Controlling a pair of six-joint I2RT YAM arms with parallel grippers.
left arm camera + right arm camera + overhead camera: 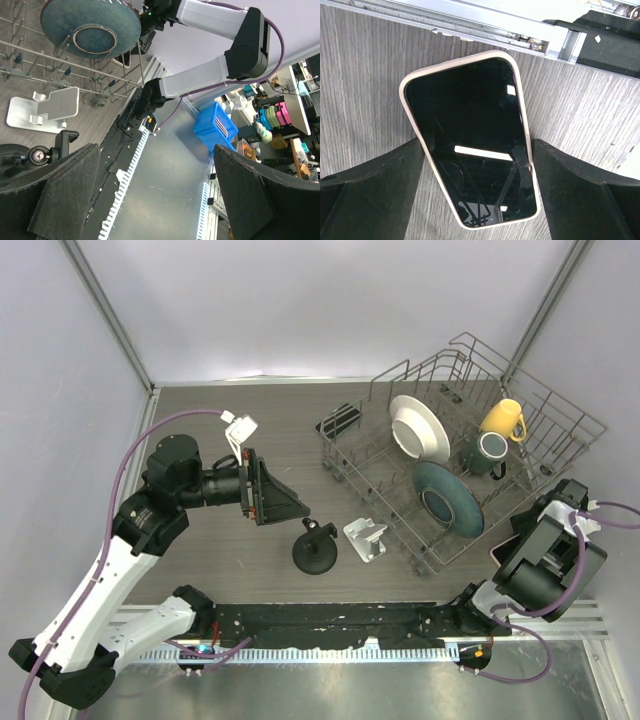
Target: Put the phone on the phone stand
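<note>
The phone (470,135), black screen up in a pale case, lies flat on the wooden table near its front right edge; only a corner of it (499,549) shows in the top view. My right gripper (479,150) is open and straddles the phone, one finger close to each long side. It also shows in the top view (522,545). The white phone stand (365,538) stands mid-table by the rack and also shows in the left wrist view (47,107). My left gripper (296,505) is open and empty, held above the table left of the stand.
A black round-based holder (316,548) sits just left of the white stand. A wire dish rack (560,445) with plates, a bowl and mugs fills the right back. A small black item (340,420) lies behind the rack's left end. The metal front rail (485,25) runs beyond the phone.
</note>
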